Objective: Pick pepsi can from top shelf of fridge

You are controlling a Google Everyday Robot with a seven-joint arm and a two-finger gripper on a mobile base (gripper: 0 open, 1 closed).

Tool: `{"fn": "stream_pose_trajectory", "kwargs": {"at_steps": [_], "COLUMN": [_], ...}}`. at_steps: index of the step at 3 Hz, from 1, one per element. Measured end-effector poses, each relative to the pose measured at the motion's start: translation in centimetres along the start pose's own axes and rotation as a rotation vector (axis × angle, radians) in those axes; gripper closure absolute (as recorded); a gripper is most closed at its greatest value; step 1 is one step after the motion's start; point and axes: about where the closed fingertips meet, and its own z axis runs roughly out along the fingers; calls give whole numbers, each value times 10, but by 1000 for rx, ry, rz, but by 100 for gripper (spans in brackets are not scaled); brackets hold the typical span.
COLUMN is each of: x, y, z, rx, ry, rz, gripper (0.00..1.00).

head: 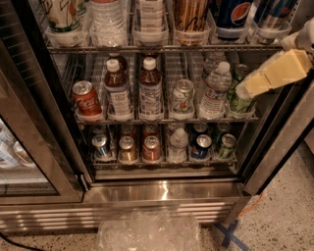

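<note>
The pepsi can [232, 14], dark blue with the round logo, stands in a clear tray on the top shelf [162, 48] of the open fridge [162, 191], second from the right; its top is cut off by the frame. My gripper [271, 74], cream-coloured, comes in from the right edge. It hangs in front of the right end of the middle rack, below and to the right of the pepsi can, and touches nothing.
The top shelf also holds a water bottle [105, 22], other cans and another blue can [272, 17]. The middle rack has a red Coca-Cola can [87, 100], bottles and green cans. The glass door [29, 147] at left is shut. A clear plastic bag [147, 233] lies on the floor.
</note>
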Motion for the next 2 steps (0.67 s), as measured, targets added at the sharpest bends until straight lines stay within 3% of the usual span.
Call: {"fn": "stream_pose_trajectory", "kwargs": {"at_steps": [1, 2], "x": [-33, -33], "y": [-3, -3], "z": [6, 6], "rx": [5, 5], "ry": [-166, -167], "rz": [146, 146], "gripper": [0, 0]}}
